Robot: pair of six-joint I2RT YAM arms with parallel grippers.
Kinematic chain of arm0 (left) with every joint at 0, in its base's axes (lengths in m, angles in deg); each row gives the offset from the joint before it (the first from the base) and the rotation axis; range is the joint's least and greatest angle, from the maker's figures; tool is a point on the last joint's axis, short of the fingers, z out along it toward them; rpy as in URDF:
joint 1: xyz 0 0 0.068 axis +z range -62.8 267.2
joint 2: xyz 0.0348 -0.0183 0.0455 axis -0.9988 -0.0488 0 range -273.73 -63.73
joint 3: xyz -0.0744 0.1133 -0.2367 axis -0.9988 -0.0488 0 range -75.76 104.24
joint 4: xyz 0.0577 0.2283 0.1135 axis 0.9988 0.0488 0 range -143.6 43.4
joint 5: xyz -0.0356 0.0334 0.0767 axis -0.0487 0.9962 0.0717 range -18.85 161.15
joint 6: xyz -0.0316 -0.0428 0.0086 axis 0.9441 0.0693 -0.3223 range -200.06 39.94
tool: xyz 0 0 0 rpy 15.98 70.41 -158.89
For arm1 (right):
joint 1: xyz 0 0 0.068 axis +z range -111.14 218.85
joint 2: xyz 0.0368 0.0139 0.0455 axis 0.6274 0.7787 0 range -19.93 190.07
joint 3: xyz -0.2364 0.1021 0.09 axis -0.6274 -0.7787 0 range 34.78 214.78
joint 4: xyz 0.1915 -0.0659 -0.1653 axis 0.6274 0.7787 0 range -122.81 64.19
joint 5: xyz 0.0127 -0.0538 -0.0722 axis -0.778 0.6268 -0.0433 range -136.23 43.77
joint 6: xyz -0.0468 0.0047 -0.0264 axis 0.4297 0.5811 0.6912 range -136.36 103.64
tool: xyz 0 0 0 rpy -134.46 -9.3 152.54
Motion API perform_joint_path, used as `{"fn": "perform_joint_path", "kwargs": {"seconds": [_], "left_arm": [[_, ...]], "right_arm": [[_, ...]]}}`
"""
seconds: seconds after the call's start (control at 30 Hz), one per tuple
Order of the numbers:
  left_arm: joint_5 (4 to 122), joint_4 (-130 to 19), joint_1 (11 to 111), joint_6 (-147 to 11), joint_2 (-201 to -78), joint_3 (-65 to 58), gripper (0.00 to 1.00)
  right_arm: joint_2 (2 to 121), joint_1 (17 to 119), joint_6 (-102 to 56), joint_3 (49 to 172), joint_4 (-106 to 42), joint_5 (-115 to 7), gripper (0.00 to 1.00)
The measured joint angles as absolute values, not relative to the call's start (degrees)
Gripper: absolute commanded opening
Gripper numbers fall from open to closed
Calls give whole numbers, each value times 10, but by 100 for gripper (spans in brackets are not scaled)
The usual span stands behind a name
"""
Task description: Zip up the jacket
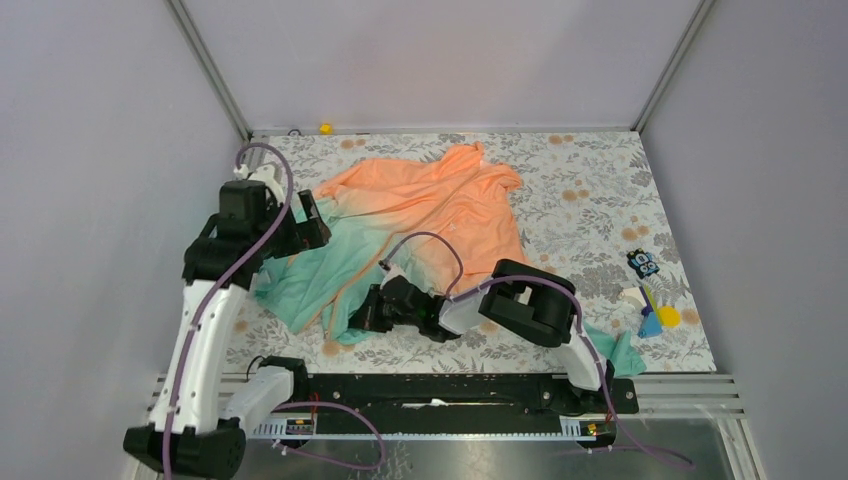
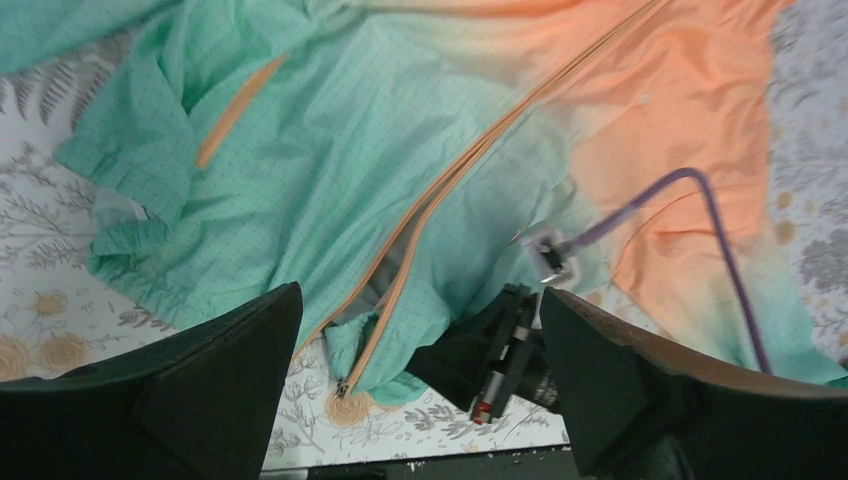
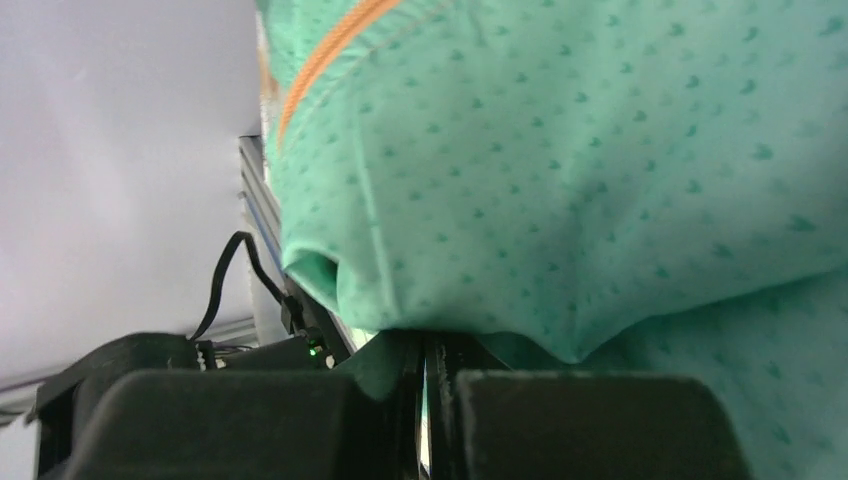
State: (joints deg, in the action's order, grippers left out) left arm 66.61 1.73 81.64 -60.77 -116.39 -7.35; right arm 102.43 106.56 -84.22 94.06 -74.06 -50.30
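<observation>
We see the thin, long-sleeved orange-to-teal fabric jacket [image 1: 440, 200] lying crumpled on the flower-patterned table [image 1: 590, 200]. Its orange collar is toward the far edge and its teal hem toward the arms. The long axis therefore runs on a slant from far right to near left, and the orange front zipper [image 2: 470, 160] follows that line. The two zipper tapes part a little near the hem.

The right gripper [image 1: 362, 318] is clenched on a fold of teal hem cloth just beside the zipper's lower end, and its wrist view shows the fabric pinched between the black fingers [image 3: 560, 420]. The left gripper [image 1: 312, 222] hangs over the teal side of the jacket with its jaws spread wide, holding nothing.

Our worries from here:
- The pinch holds only a small fold of slippery, thin cloth, so a pull could slide it free.
- We cannot tell whether one layer or two is caught — two would drag the back panel along and bunch the hem.
- The right arm's purple cable [image 2: 700, 200] arches above the orange cloth and could snag or shift it.
- The wrinkled tapes may jam the slider — we cannot make it out clearly.
</observation>
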Motion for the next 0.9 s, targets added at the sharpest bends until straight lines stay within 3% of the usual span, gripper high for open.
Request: {"fn": "perform_joint_path", "kwargs": {"seconds": [0.3,0.5,0.63,0.9], "left_arm": [[628,5,816,-607,-1291,-137,83],[574,2,808,-608,-1319,-191,82],[550,-1,779,-605,-1361,-207,71],[615,-21,687,-586,-1440,-213,71]], "right_arm": [[1029,1057,-803,882,-904,-534,0],[1051,1039,-807,881,-957,-553,1],[1057,1037,-811,880,-975,-559,1],[1057,1037,-816,871,-995,-565,0]]}}
